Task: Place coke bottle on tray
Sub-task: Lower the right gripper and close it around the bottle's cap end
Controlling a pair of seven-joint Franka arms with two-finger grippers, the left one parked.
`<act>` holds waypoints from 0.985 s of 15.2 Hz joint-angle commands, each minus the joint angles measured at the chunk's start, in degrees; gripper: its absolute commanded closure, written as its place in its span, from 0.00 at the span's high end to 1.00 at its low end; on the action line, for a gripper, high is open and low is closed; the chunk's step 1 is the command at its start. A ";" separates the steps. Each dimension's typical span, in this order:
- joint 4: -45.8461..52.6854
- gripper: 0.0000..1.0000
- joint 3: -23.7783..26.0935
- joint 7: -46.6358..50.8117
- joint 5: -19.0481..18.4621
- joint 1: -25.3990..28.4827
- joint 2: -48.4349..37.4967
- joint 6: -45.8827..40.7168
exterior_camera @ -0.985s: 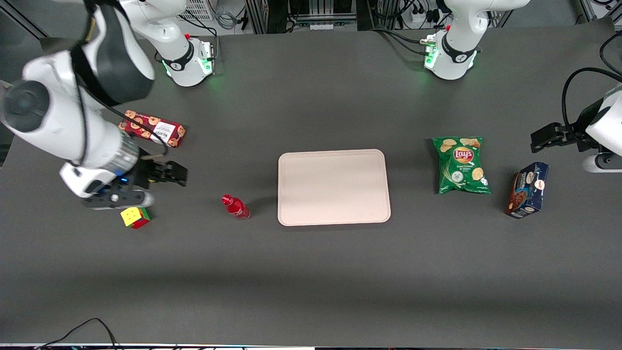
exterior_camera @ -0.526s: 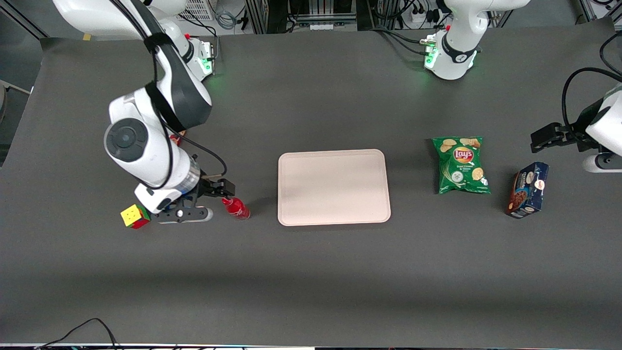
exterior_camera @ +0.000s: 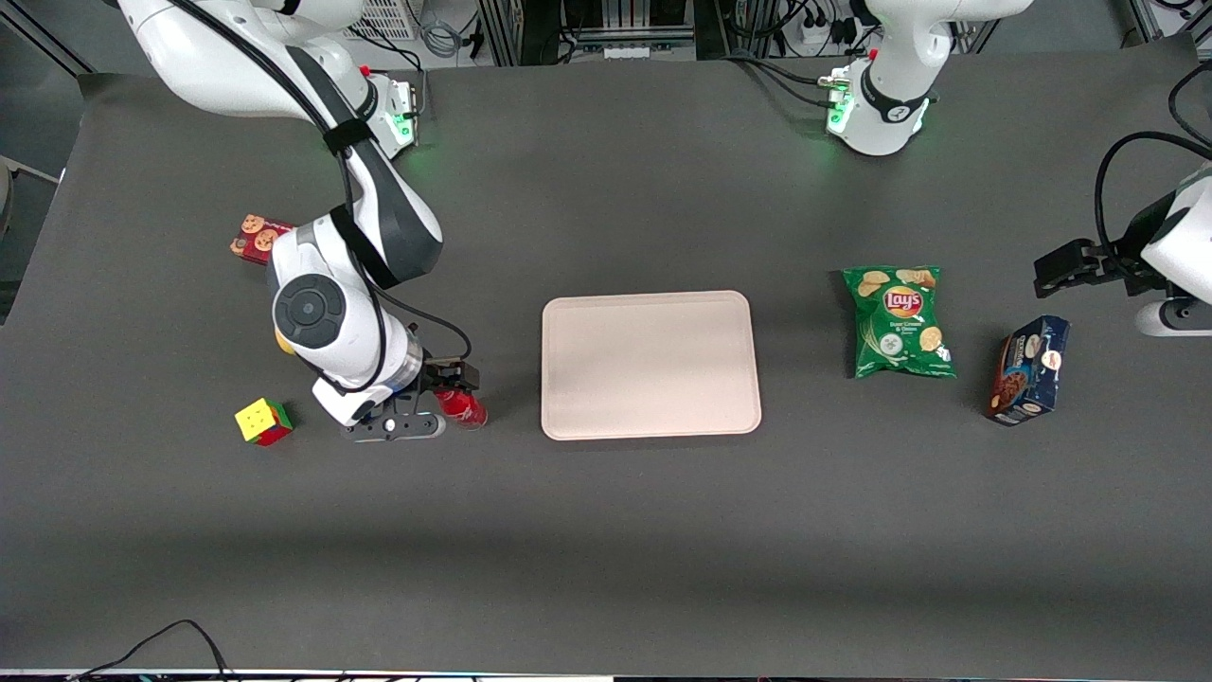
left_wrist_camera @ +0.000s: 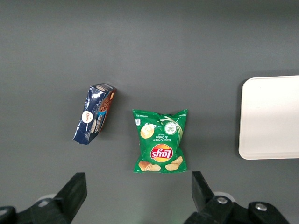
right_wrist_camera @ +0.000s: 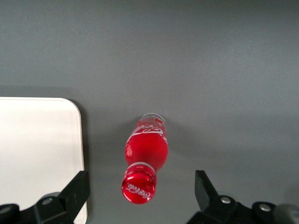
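Observation:
The coke bottle (exterior_camera: 463, 406) is small and red with a red cap and stands upright on the dark table, close beside the tray (exterior_camera: 650, 365) toward the working arm's end. The tray is large, flat and pale beige-pink, and nothing lies on it. My right gripper (exterior_camera: 453, 383) hangs directly above the bottle and hides its cap in the front view. In the right wrist view the bottle (right_wrist_camera: 145, 154) shows cap-up between the two open fingers of the gripper (right_wrist_camera: 140, 191), which do not touch it. The tray's rounded corner (right_wrist_camera: 42, 140) shows beside it.
A colour cube (exterior_camera: 262, 421) lies toward the working arm's end, and a red cookie box (exterior_camera: 252, 237) is partly hidden by the arm. A green chips bag (exterior_camera: 898, 322) and a dark blue box (exterior_camera: 1030, 369) lie toward the parked arm's end.
My right arm has swung from near the colour cube toward the tray and now hangs over the bottle. The bottle and tray have not moved.

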 commanded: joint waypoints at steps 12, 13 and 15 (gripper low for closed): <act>-3.24 1.00 0.23 1.53 -2.54 0.39 -0.18 3.96; -4.03 0.99 0.23 1.53 -2.54 0.39 -0.26 5.01; -4.48 0.77 0.32 1.45 -2.63 0.39 -0.35 5.64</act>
